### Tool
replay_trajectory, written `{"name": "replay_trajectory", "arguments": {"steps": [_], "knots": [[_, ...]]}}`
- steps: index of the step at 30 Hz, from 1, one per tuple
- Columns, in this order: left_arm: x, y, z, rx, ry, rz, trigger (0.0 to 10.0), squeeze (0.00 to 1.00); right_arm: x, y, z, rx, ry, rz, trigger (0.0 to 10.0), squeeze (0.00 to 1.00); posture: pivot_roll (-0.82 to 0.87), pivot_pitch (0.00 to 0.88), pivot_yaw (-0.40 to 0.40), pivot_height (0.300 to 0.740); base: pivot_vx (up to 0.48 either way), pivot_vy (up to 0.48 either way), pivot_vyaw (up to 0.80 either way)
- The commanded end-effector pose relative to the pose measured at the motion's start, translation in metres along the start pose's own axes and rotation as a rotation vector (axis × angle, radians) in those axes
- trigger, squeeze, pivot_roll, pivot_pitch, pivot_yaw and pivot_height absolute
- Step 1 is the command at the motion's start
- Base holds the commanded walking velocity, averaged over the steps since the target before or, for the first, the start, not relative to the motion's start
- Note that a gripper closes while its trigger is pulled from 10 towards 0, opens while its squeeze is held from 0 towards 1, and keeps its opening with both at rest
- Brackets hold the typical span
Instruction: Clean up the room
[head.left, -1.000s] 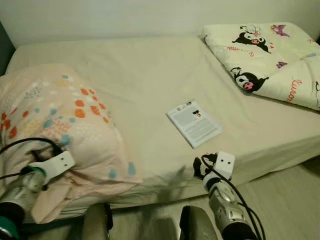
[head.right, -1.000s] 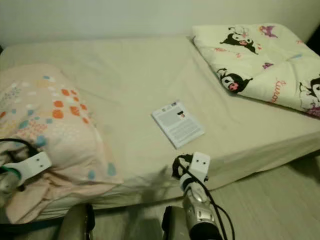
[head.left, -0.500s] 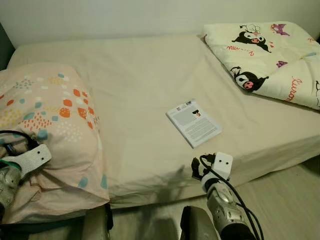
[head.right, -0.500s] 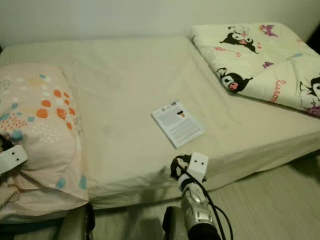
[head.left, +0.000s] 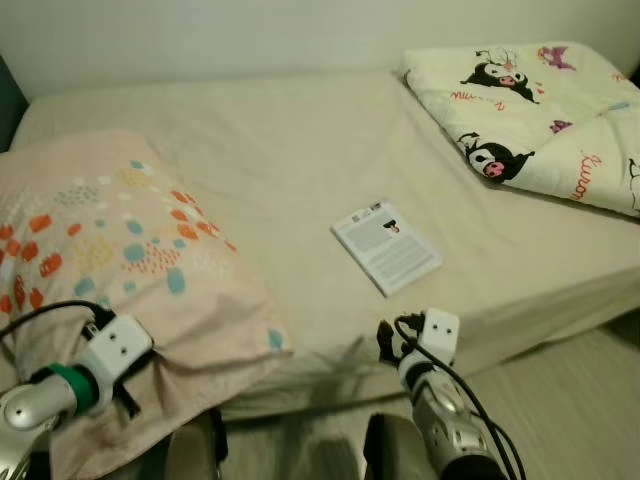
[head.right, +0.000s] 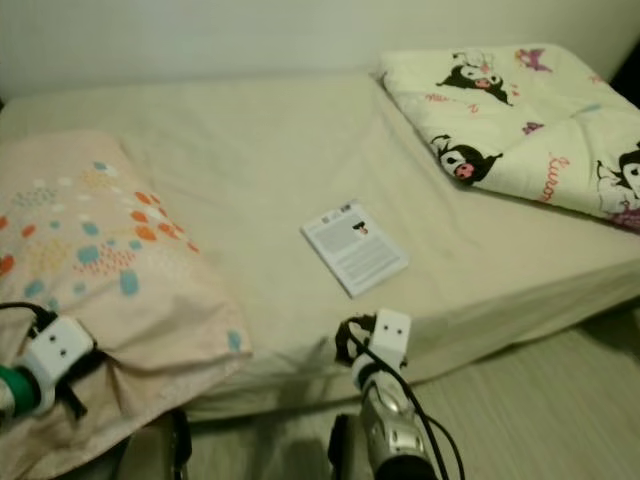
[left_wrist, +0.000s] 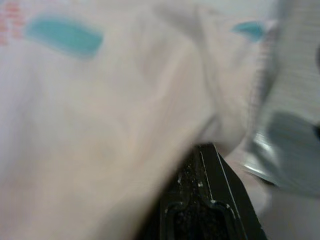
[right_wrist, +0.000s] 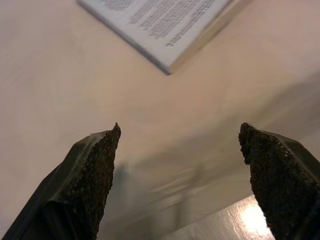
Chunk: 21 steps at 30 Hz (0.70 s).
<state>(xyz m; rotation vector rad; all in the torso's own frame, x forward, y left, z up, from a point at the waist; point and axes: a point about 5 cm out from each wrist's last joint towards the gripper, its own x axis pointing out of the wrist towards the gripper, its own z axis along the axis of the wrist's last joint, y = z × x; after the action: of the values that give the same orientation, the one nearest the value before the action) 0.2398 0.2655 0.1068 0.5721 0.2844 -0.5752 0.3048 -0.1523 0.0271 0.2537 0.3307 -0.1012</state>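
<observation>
I am working the bed (head.left: 300, 150), and the step in hand looks to be the pillow (head.left: 110, 250); it lies at the left near corner of the bed, pink with orange and teal spots, its near edge hanging over the mattress side; my left gripper (head.left: 125, 385) is at that near edge, and in the left wrist view one black finger (left_wrist: 210, 210) shows with pink cloth folded over it, so I judge the fingers clamped on the pillow's edge, though the picture is blurred; my right gripper (right_wrist: 182, 150) hangs low at the near side of the bed, its fingers wide apart with nothing between them, aimed at the sheet just short of the booklet (head.left: 387, 246); the booklet lies flat in the middle of the bed, well apart from the pillow; a folded quilt (head.left: 540, 115) with cartoon prints sits at the far right corner; next I would need to let go of the pillow here at the head end of the bed, then bring the right gripper forward over the booklet's near corner.
</observation>
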Motion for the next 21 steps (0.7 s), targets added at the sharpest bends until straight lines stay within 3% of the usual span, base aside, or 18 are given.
{"name": "replay_trajectory", "arguments": {"steps": [1, 3, 4, 9, 12, 13, 15, 16, 17, 18, 19, 20, 21], "knots": [[-0.016, -0.007, 0.001, -0.024, -0.007, -0.119, 10.0, 0.0, -0.003, -0.003, -0.008, 0.002, 0.031, -0.003, 10.0, 0.0, 0.18, 0.03, -0.023, 0.57, 0.0, 0.0, 0.0], [-0.046, -0.005, 0.009, -0.082, 0.005, -0.263, 10.0, 0.0, -0.003, -0.003, -0.009, -0.001, 0.038, 0.006, 10.0, 0.0, 0.18, 0.025, -0.025, 0.57, 0.0, 0.0, 0.0], [-0.054, -0.003, 0.012, -0.098, 0.014, -0.305, 10.0, 0.0, -0.003, -0.004, -0.009, -0.001, 0.04, 0.008, 10.0, 0.0, 0.18, 0.025, -0.025, 0.57, 0.0, 0.0, 0.0], [-0.07, -0.002, 0.02, -0.125, 0.043, -0.386, 10.0, 0.0, -0.004, -0.004, -0.01, -0.001, 0.044, 0.01, 10.0, 0.0, 0.18, 0.013, -0.029, 0.57, 0.0, 0.0, 0.0], [-0.083, 0.007, 0.045, -0.172, 0.026, -0.452, 10.0, 0.0, -0.004, -0.004, -0.01, -0.002, 0.046, 0.015, 10.0, 0.0, 0.18, 0.013, -0.029, 0.57, 0.0, 0.0, 0.0], [-0.083, 0.012, 0.056, -0.193, -0.02, -0.452, 10.0, 0.0, -0.003, -0.004, -0.009, -0.001, 0.045, 0.016, 10.0, 0.0, 0.18, 0.005, -0.029, 0.57, 0.0, 0.0, 0.0], [-0.083, 0.012, 0.056, -0.193, -0.02, -0.452, 10.0, 0.0, -0.003, -0.004, -0.009, -0.001, 0.045, 0.016, 10.0, 0.0, 0.18, 0.005, -0.029, 0.57, 0.0, 0.0, 0.0], [-0.08, 0.02, 0.074, -0.207, -0.111, -0.429, 10.0, 0.0, -0.003, -0.005, -0.009, -0.001, 0.045, 0.014, 10.0, 0.0, 0.18, 0.005, -0.029, 0.57, 0.0, 0.0, 0.0], [-0.08, 0.02, 0.074, -0.207, -0.111, -0.429, 10.0, 0.0, -0.003, -0.005, -0.009, -0.001, 0.045, 0.014, 10.0, 0.0, 0.18, 0.005, -0.029, 0.57, 0.0, 0.0, 0.0], [-0.075, 0.022, 0.081, -0.201, -0.154, -0.402, 10.0, 0.0, -0.003, -0.006, -0.008, -0.001, 0.045, 0.01, 10.0, 0.0, 0.18, 0.003, -0.028, 0.57, 0.0, 0.0, 0.0], [-0.054, 0.021, 0.083, -0.161, -0.18, -0.34, 10.0, 0.0, -0.002, -0.008, -0.007, 0.0, 0.043, 0.001, 10.0, 0.0, 0.18, 0.002, -0.028, 0.57, 0.0, 0.0, 0.0], [-0.044, 0.019, 0.081, -0.139, -0.17, -0.318, 10.0, 0.0, -0.002, -0.008, -0.006, 0.001, 0.042, -0.003, 10.0, 0.0, 0.18, 0.002, -0.028, 0.57, 0.0, 0.0, 0.0], [-0.044, 0.019, 0.081, -0.139, -0.17, -0.318, 10.0, 0.0, -0.002, -0.008, -0.006, 0.001, 0.042, -0.003, 10.0, 0.0, 0.18, 0.002, -0.028, 0.57, 0.0, 0.0, 0.0]]}}
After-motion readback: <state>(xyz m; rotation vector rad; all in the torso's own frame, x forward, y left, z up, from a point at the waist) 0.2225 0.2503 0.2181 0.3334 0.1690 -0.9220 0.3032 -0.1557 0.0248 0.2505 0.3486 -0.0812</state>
